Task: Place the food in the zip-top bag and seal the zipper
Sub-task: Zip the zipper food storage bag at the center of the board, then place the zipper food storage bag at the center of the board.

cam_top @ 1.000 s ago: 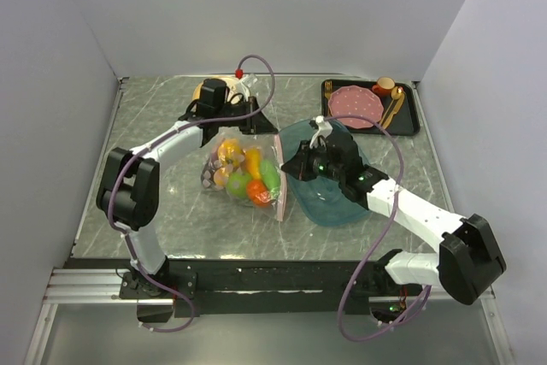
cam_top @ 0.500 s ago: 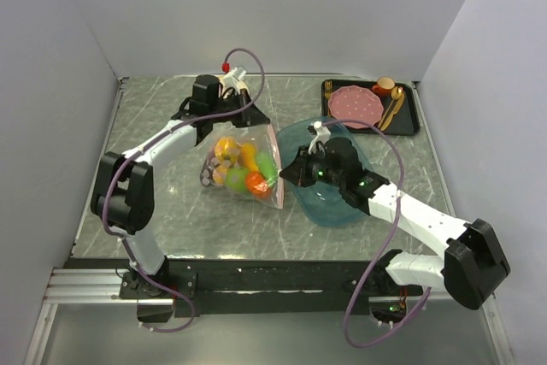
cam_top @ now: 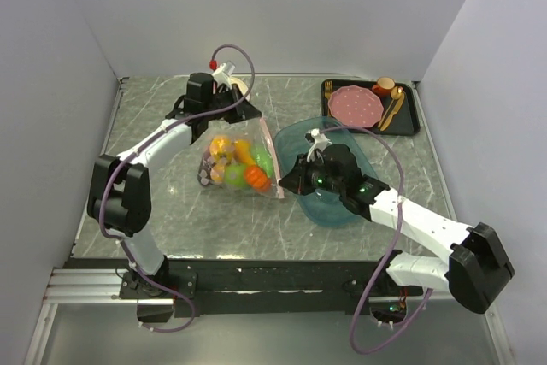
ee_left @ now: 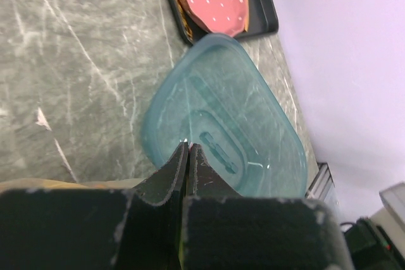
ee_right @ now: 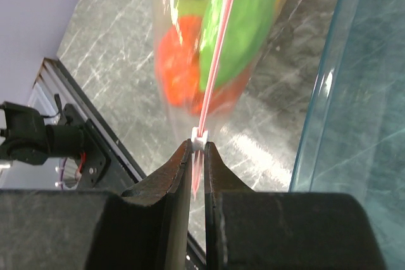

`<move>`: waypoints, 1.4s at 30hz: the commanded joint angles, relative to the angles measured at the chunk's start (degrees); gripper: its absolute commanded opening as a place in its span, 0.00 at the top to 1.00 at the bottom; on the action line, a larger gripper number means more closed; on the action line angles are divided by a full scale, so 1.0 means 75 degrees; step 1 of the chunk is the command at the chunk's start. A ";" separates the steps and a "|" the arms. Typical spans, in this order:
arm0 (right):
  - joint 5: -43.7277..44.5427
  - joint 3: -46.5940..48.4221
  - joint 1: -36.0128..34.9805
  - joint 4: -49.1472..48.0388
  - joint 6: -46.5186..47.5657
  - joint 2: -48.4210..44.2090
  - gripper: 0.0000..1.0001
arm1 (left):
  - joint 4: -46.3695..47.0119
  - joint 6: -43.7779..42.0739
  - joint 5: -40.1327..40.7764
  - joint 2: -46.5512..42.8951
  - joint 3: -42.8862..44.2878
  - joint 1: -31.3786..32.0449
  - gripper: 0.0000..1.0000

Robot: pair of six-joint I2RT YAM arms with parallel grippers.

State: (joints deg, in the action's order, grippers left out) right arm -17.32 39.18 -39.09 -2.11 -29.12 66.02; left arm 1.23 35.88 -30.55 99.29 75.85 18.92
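**Inspector:** Left gripper (cam_top: pixel 246 114)?

**Assistant:** Clenched. Its wrist view shows the two fingers (ee_left: pixel 180 167) pressed flat together with no gap. From above, the far corner of the bag (cam_top: pixel 248 136) is drawn up to it, so it has hold of the bag there.

**Inspector:** Right gripper (ee_right: pixel 197 147)?

**Assistant:** Clamped on the zipper (ee_right: pixel 218 49) at the bag's near corner. A small white tab (ee_right: pixel 199 134) sits on the pink strip right at the fingertips.

**Inspector:** Position of the bag?

**Assistant:** Mid-counter (cam_top: pixel 154 185), stretched between the two grippers, with the zipper edge on the right running from the far corner to the near one. The far end is raised and the belly sags toward the counter.

**Inspector:** The food (cam_top: pixel 242 168)?

**Assistant:** Inside the bag, bunched low. Orange, yellow, green and red-orange pieces show through the plastic, with something purple at the left edge.

**Inspector:** Is the zipper sealed?

**Assistant:** Cannot tell from these views.

**Inspector:** Surroundings?

**Assistant:** A teal tray (cam_top: pixel 338 203) lies just right of the bag, under the right arm. A pink plate (cam_top: pixel 356 105) sits on a black tray (cam_top: pixel 412 117) in the far right corner, well apart from the bag.
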 commanded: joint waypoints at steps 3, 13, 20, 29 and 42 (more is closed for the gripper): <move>-0.0398 -0.0232 -0.0249 0.0410 -0.0101 -0.0377 1.00 | 0.0632 0.0103 0.0909 -0.0558 0.0387 -0.0272 0.99; -0.0339 -0.0419 -0.0366 0.0445 -0.0171 -0.0529 1.00 | 0.0574 0.0080 0.1213 -0.0886 0.0164 -0.0378 0.99; -0.0363 -0.0548 -0.0565 0.0305 -0.0464 -0.0541 1.00 | 0.0585 0.0126 0.1120 -0.0945 -0.0129 -0.0389 0.99; 0.0141 -0.0302 -0.0647 0.0573 -0.0300 -0.0517 0.98 | 0.0540 -0.0014 0.0944 -0.1250 -0.0563 -0.0389 0.99; 0.0633 0.0084 -0.0636 0.1019 -0.0090 -0.0564 0.61 | 0.0714 0.0021 0.0125 -0.1519 -0.1453 -0.0354 0.99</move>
State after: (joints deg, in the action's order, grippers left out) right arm -14.50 36.38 -43.38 3.55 -31.29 62.96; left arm 3.44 37.04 -27.07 90.67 66.19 16.53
